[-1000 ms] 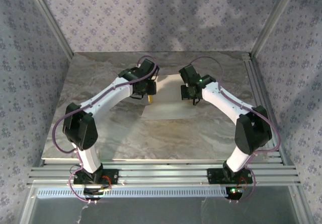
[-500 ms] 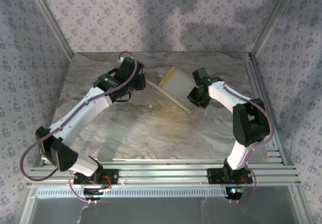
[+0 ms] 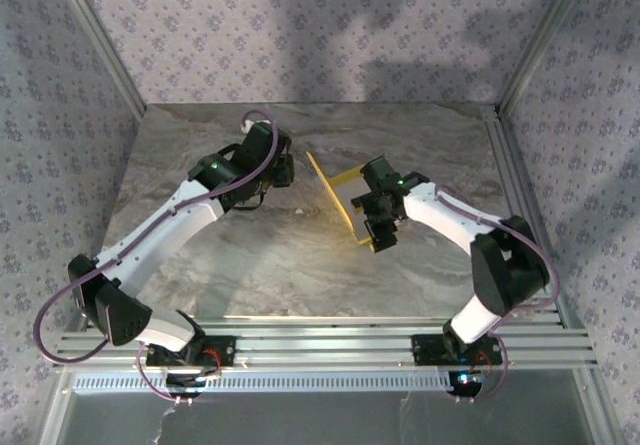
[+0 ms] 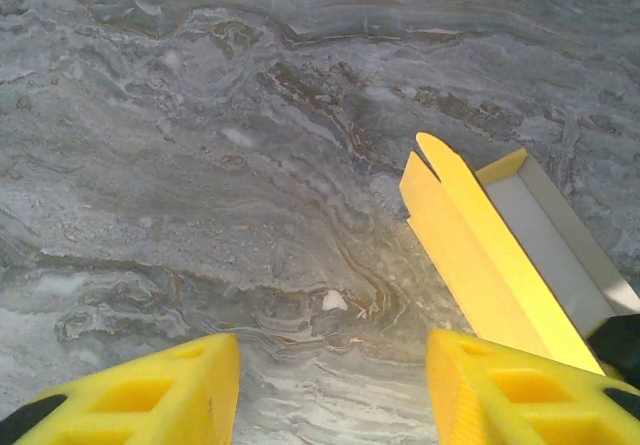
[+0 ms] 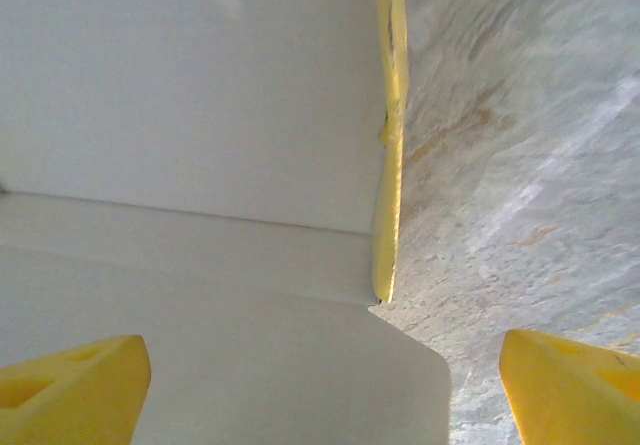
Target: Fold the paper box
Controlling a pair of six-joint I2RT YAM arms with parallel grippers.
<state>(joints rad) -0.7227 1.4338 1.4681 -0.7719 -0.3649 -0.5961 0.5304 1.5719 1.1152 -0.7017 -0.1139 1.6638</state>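
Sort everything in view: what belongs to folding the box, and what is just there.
Job: paper box, partly folded; right gripper, jaws open at it; left gripper, jaws open.
Just there: marbled table; patterned walls; metal rails.

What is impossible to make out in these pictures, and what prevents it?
Top external: the right gripper covers the near end of the paper box, so whether they touch cannot be told.
Top external: the fingers of the left gripper are too small and dark to separate.
Left wrist: the box's right end is cut off by the frame edge.
Right wrist: the box's white face runs past the top and left edges, hiding its outline.
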